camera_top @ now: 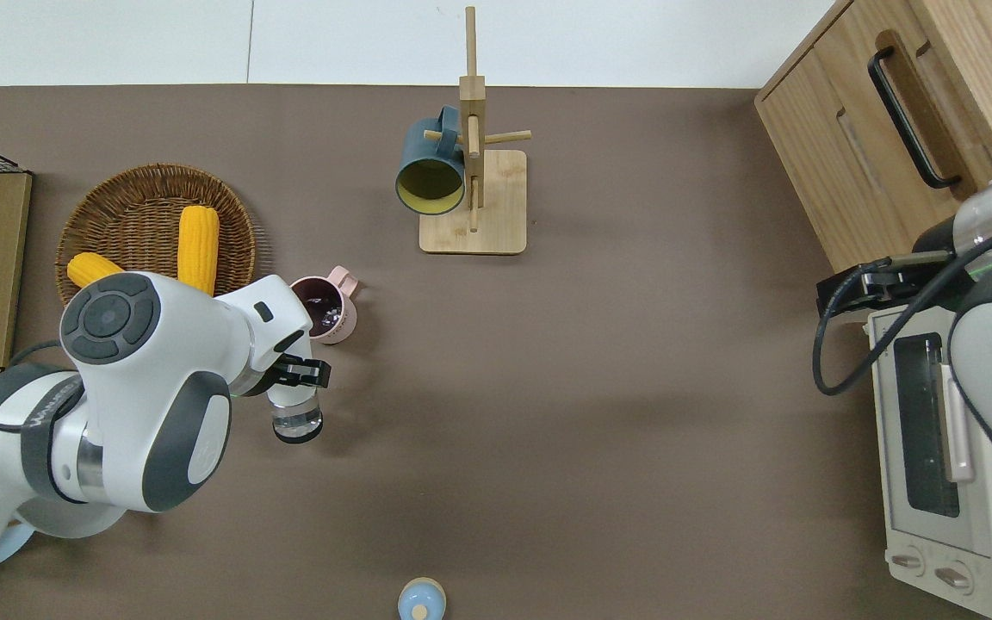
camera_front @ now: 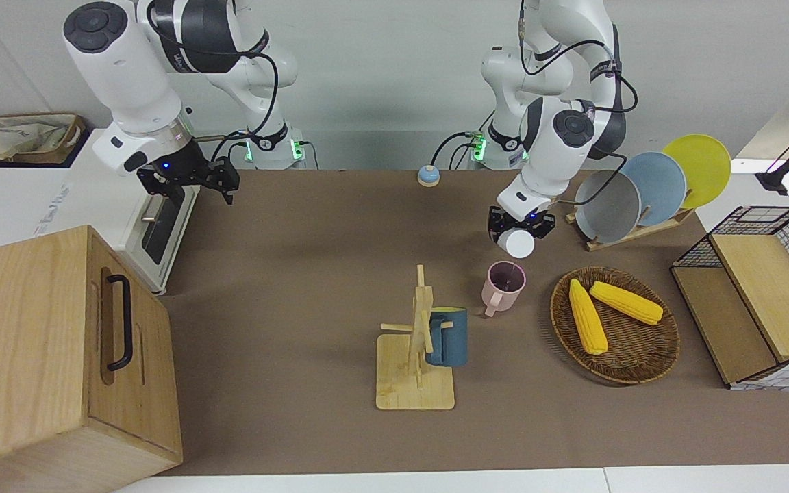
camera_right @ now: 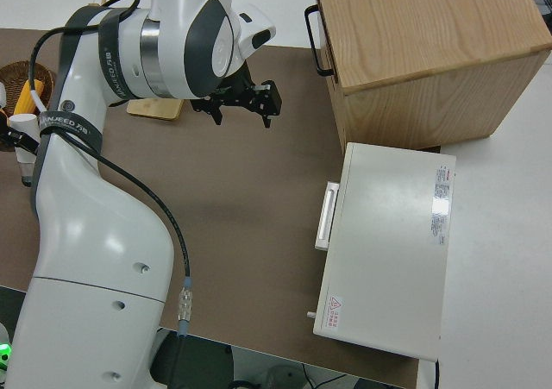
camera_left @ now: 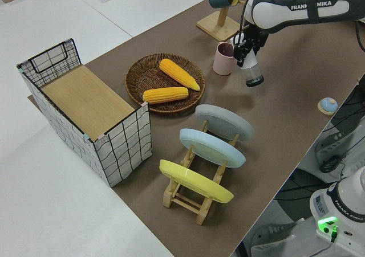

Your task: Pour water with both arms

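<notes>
My left gripper (camera_front: 521,222) (camera_top: 300,373) is shut on a clear bottle (camera_front: 516,243) (camera_top: 294,419) (camera_left: 251,74) and holds it tilted in the air. The bottle's white end points toward the pink mug (camera_front: 504,284) (camera_top: 328,314) (camera_left: 223,58). That mug stands upright on the brown mat, and the gripper is over the mat just beside it. I cannot tell what the mug's dark inside holds. My right gripper (camera_front: 189,185) (camera_right: 244,104) is open and holds nothing, over the mat by the toaster oven's corner.
A wooden mug tree with a blue mug (camera_front: 446,335) (camera_top: 431,168) stands mid-table. A wicker basket (camera_front: 668,342) holds two corn cobs. Also here are a plate rack (camera_front: 641,188), a wire crate (camera_front: 764,294), a toaster oven (camera_top: 935,448), a wooden cabinet (camera_front: 38,342) and a small blue bell (camera_front: 427,176).
</notes>
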